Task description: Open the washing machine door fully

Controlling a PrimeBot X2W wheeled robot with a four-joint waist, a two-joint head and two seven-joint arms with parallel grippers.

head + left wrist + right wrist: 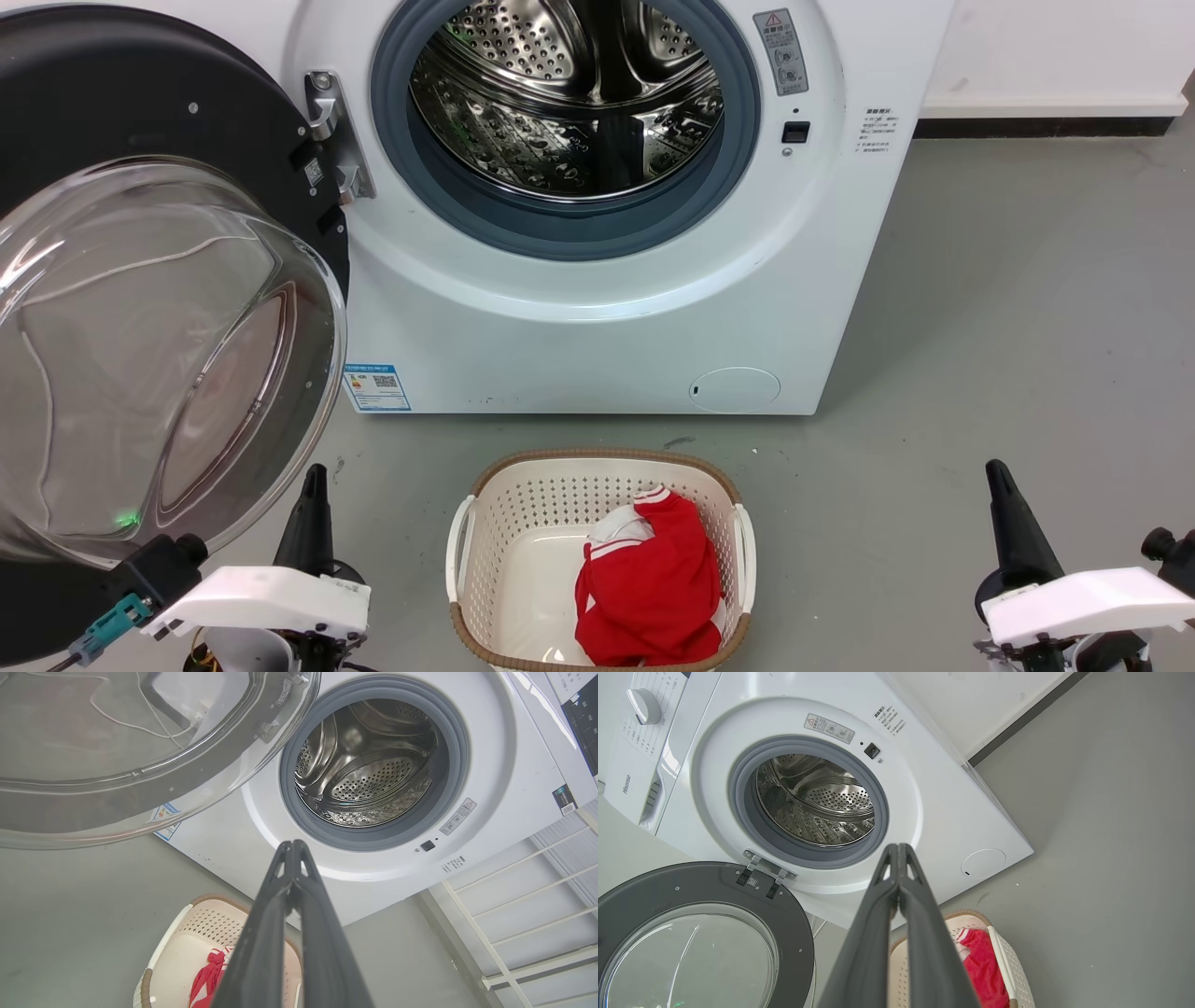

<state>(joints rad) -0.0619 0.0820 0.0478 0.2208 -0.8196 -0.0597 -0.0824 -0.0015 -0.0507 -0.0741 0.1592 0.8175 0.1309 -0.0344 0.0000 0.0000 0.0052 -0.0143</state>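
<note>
The washing machine door is swung wide to the left on its metal hinge, its clear glass bowl bulging toward me. It also hangs over the left wrist view as the door and lies at the lower left as the door. The steel drum stands exposed inside the grey rubber ring. My left gripper is low at the left, shut and empty, just right of the door's lower edge and apart from it. My right gripper is low at the right, shut and empty.
A cream laundry basket holding a red and white garment sits on the grey floor in front of the white machine, between my arms. A round white service flap is at the machine's lower right. A white wire rack stands beside the machine.
</note>
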